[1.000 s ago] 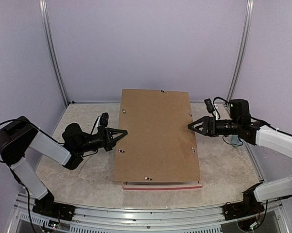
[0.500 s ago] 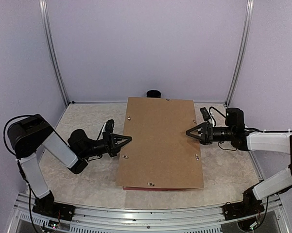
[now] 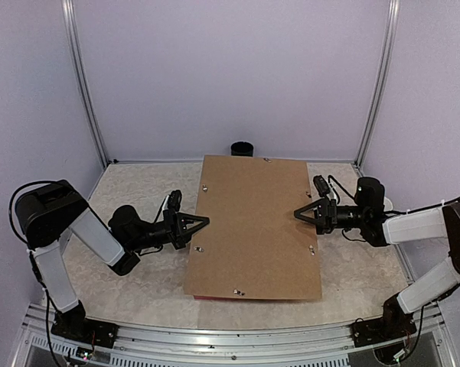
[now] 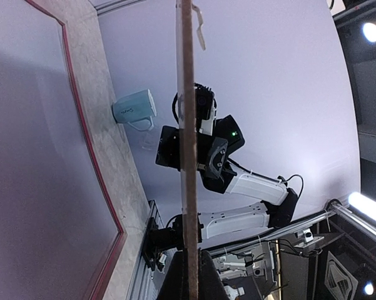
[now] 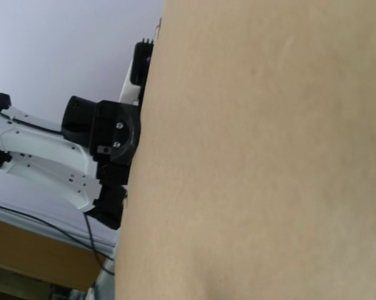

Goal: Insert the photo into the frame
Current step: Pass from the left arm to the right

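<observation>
Two grippers meet the brown backing board [image 3: 252, 225], raised at a tilt. The left gripper [image 3: 205, 221] pinches its left edge; the right gripper [image 3: 297, 213] is at the right edge, grip unclear. The pink-rimmed frame [image 3: 222, 297] lies on the table [image 3: 130, 275] beneath.

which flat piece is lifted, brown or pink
The brown backing board, pinched at its edge by the left hand; the pink frame lies flat beneath.

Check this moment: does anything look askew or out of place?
The board hangs raised over the frame, not seated in it; from above only a pink sliver shows at the near edge. The left gripper pinches its edge. No photo is visible.
</observation>
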`<move>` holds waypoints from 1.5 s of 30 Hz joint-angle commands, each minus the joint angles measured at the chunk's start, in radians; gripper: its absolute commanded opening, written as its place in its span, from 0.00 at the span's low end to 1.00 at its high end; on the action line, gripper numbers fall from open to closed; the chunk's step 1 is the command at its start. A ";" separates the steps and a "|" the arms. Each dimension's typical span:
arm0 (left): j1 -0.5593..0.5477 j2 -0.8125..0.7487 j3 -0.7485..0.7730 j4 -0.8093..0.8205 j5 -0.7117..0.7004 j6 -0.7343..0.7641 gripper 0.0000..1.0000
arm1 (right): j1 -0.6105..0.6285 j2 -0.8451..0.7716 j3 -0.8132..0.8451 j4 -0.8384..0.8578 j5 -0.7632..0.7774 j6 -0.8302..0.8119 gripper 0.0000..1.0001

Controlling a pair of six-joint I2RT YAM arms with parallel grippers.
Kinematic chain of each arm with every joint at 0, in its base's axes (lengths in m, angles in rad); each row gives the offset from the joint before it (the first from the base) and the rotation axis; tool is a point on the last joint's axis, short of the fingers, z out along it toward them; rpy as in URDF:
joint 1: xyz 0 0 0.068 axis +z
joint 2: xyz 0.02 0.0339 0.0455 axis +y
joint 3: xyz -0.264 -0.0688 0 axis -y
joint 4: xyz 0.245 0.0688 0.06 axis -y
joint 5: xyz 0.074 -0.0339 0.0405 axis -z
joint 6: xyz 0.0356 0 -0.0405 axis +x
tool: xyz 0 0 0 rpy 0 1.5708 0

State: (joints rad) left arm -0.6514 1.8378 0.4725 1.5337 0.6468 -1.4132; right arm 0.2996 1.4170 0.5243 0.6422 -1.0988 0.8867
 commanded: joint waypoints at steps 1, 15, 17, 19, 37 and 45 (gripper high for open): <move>-0.005 0.005 0.019 0.137 -0.017 0.005 0.00 | -0.008 0.026 -0.019 0.149 -0.053 0.087 0.67; -0.007 -0.003 0.013 0.128 -0.025 0.019 0.00 | -0.008 0.079 -0.042 0.254 -0.074 0.176 0.42; -0.007 -0.006 0.012 0.128 -0.027 0.020 0.00 | -0.008 0.087 -0.048 0.283 -0.075 0.197 0.35; -0.007 -0.006 0.013 0.128 -0.029 0.021 0.00 | -0.007 0.096 -0.054 0.320 -0.078 0.220 0.32; -0.007 -0.019 0.005 0.125 -0.034 0.025 0.00 | -0.008 0.109 -0.055 0.375 -0.063 0.267 0.10; -0.004 -0.025 0.001 0.115 -0.032 0.026 0.00 | -0.008 0.114 -0.055 0.400 -0.077 0.291 0.00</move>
State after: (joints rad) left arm -0.6540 1.8465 0.4706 1.5574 0.6392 -1.3903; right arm 0.2981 1.5177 0.4732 0.9993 -1.1629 1.1839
